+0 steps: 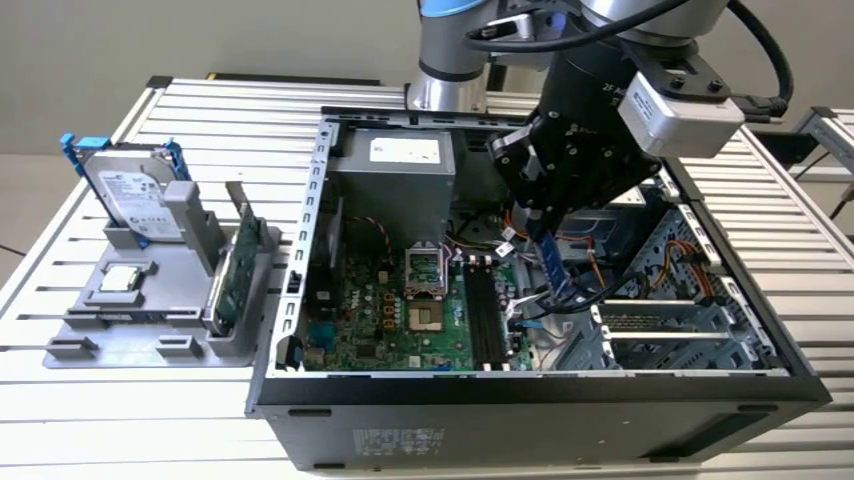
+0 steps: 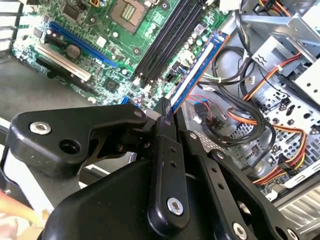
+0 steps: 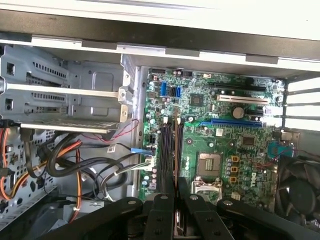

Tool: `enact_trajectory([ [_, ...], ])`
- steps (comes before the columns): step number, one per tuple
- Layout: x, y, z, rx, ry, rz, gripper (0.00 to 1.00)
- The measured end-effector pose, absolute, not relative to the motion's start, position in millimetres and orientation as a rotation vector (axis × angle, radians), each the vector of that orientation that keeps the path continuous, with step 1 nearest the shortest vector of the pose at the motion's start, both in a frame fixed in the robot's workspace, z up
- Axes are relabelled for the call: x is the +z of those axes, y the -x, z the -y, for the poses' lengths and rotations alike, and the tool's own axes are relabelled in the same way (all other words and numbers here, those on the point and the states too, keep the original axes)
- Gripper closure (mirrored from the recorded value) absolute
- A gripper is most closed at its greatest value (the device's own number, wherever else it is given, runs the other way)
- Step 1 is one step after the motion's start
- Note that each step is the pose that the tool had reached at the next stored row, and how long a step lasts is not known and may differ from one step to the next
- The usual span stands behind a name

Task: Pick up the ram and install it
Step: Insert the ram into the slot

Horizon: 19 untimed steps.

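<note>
The ram [image 1: 553, 268] is a slim blue stick hanging below my gripper [image 1: 539, 236], which is shut on its upper end. It hovers inside the open computer case [image 1: 310, 300], above the cables and to the exterior view's right of the black memory slots [image 1: 487, 320]. In the second wrist view the ram [image 2: 196, 67] runs from my gripper [image 2: 167, 117] along the edge of the green motherboard [image 2: 100, 30], beside the slots [image 2: 165, 45] and not in them. In the first wrist view my gripper [image 3: 175, 202] is over the slots [image 3: 165, 150].
A grey holder [image 1: 127, 325] at the exterior view's left carries a silver hard drive in a blue bracket [image 1: 134, 190] and a green card [image 1: 234, 268]. Inside the case are the CPU socket [image 1: 420, 270], orange and black cables [image 2: 250, 115] and a metal drive cage [image 1: 667, 320].
</note>
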State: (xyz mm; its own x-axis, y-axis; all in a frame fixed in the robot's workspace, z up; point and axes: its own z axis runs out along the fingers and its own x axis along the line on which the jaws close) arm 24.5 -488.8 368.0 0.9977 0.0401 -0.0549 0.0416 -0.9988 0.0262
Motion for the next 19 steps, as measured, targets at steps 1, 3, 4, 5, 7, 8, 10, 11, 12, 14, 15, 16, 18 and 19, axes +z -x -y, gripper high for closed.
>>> enact_trajectory([
  [1,368.0,-24.5,488.8,-0.085,-3.113,-0.054,1.0],
  [3,368.0,-24.5,488.8,-0.085,-3.113,-0.036,1.0],
  [4,368.0,-24.5,488.8,-0.085,-3.114,-0.028,1.0],
  [5,368.0,-24.5,488.8,-0.085,-3.114,-0.021,1.0],
  [7,368.0,-24.5,488.8,-0.085,-3.114,-0.013,1.0],
  [8,368.0,-24.5,488.8,-0.085,-3.114,-0.013,1.0],
  [10,368.0,-24.6,488.8,-0.085,-3.114,-0.013,1.0],
  [11,368.0,-24.8,488.8,-0.085,-3.114,-0.013,1.0],
  [12,368.0,-25.2,488.8,-0.085,-3.114,-0.013,1.0],
  [14,368.0,-26.1,488.8,-0.085,-3.114,-0.013,1.0],
  [15,368.0,-26.5,488.7,-0.085,-3.114,-0.013,1.0],
  [16,368.0,-27.0,488.7,-0.085,-3.114,-0.013,1.0],
  [18,368.0,-27.2,488.7,-0.085,-3.114,-0.012,1.0],
  [19,368.0,-27.3,488.7,-0.085,-3.114,-0.012,1.0],
])
